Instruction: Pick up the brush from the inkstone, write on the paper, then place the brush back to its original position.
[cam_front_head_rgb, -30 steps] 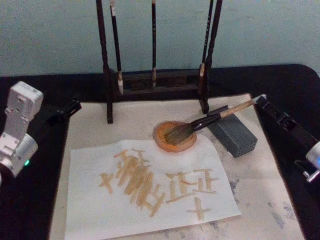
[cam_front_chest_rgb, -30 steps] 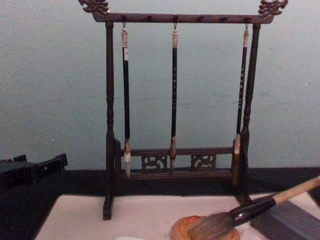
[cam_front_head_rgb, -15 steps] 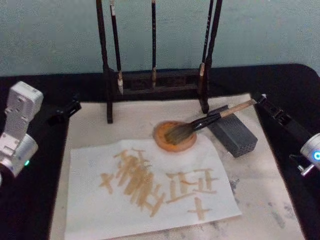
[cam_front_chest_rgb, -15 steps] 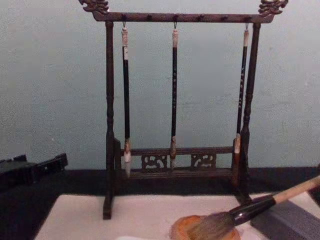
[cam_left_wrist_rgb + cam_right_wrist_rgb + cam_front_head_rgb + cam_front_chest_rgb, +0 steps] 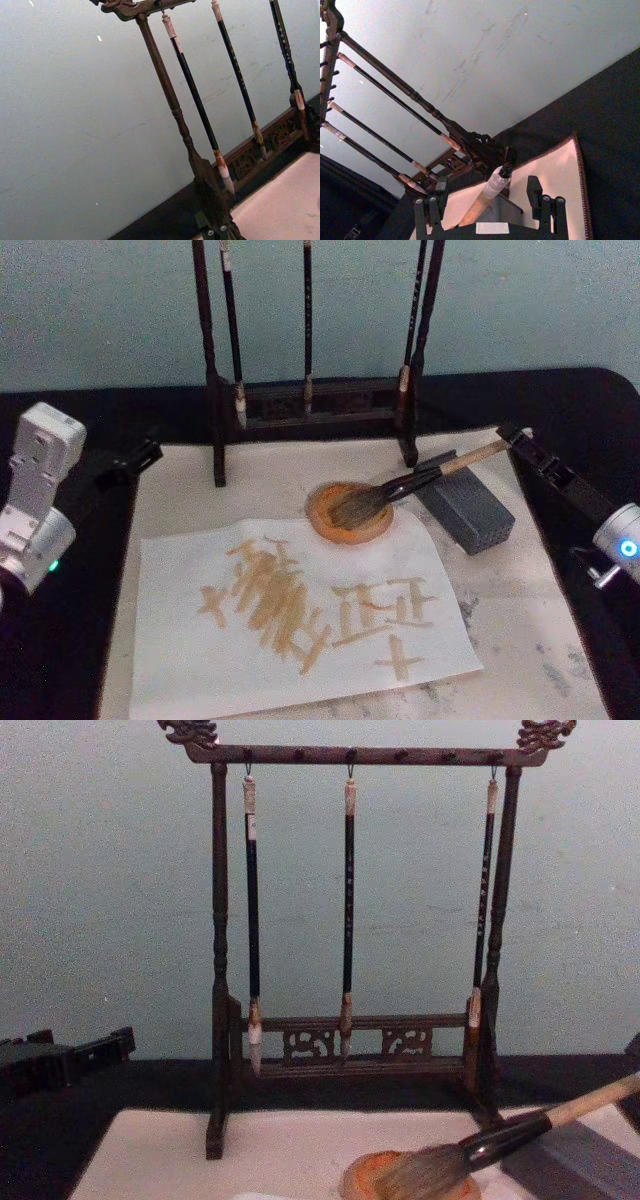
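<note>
Pale felt mat (image 5: 530,640) is carrying the paper (image 5: 180,640), streaked with tan strokes, at lower centre. The brush (image 5: 400,487) is lying right of centre, bristles on the inkstone (image 5: 325,522), handle across a grey block (image 5: 472,512). The right gripper (image 5: 516,437) is straddling its end cap, fingers spread apart. The left gripper (image 5: 135,460) is sitting at mid-left.

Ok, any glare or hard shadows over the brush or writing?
Head view: dim, even light, no glare on the white paper sheet with tan strokes; the large tan-handled, grey-bristled brush casts no hard shadow. Chest view: small highlight on its black collar. Right wrist view: the open right tool straddles the evenly lit handle end.
</note>
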{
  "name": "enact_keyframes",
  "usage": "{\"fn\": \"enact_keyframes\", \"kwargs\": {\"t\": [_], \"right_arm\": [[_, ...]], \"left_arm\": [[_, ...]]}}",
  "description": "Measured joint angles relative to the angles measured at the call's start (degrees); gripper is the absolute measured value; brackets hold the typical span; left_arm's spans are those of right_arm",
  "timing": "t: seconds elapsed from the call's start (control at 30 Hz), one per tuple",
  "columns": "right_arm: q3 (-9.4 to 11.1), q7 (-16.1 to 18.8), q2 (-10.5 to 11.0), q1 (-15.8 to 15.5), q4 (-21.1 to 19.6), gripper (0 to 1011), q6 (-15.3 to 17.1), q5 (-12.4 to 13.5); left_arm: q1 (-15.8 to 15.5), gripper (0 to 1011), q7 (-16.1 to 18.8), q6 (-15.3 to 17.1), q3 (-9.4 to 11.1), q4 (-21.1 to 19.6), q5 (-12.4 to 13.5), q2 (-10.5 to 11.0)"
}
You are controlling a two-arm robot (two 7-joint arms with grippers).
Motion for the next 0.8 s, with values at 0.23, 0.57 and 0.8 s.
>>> {"fn": "enact_keyframes", "kwargs": {"t": [0.23, 0.57, 0.8], "right_arm": [[-0.94, 1.15, -0.09, 0.88, 1.16, 1008, 0.21, 0.28], [-1.63, 1.8, -0.18, 1.56, 1.85, 1008, -0.2, 0.13], [-1.6, 1.8, -0.17, 1.56, 1.83, 1008, -0.22, 0.12]], "left_arm": [[0.0, 1002, 0.0, 0.0, 0.0, 0.0, 0.0, 0.0], [0.0, 1002, 0.0, 0.0, 0.0, 0.0, 0.0, 0.0], [0.0, 1002, 0.0, 0.0, 0.0, 0.0, 0.0, 0.0]]}}
